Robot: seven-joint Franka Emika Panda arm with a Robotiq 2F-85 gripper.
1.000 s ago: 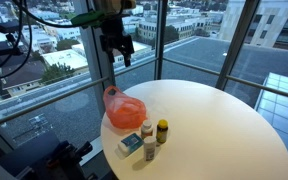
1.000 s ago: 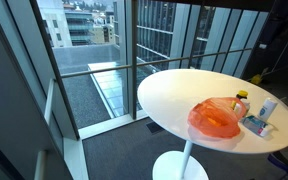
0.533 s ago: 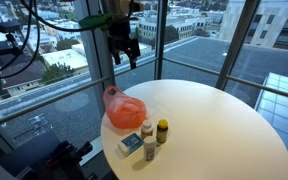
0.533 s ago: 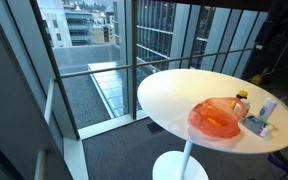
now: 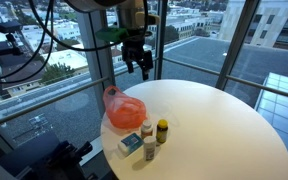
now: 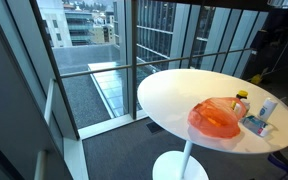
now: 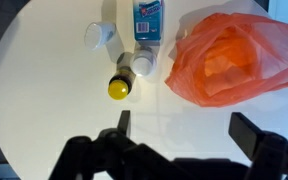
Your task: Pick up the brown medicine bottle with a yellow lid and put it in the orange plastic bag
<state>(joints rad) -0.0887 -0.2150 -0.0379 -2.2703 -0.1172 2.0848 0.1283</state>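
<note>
The brown medicine bottle with a yellow lid (image 5: 162, 130) stands upright on the round white table (image 5: 224, 130), next to the orange plastic bag (image 5: 123, 108). In the wrist view the bottle (image 7: 119, 84) shows from above, left of the bag (image 7: 229, 58). It also shows beyond the bag (image 6: 216, 118) in an exterior view (image 6: 242, 100). My gripper (image 5: 137, 64) hangs high above the table's far edge, open and empty. In the wrist view its fingers (image 7: 185, 128) spread wide over bare table, short of the bottle and bag.
A white bottle (image 5: 148, 146) and a flat blue-and-white box (image 5: 131, 144) sit by the brown bottle. In the wrist view a second white bottle stands beside the box (image 7: 147, 18). Glass walls and railings surround the table.
My gripper has moved from over the glass wall toward the table's far edge. The objects on the table have not moved.
</note>
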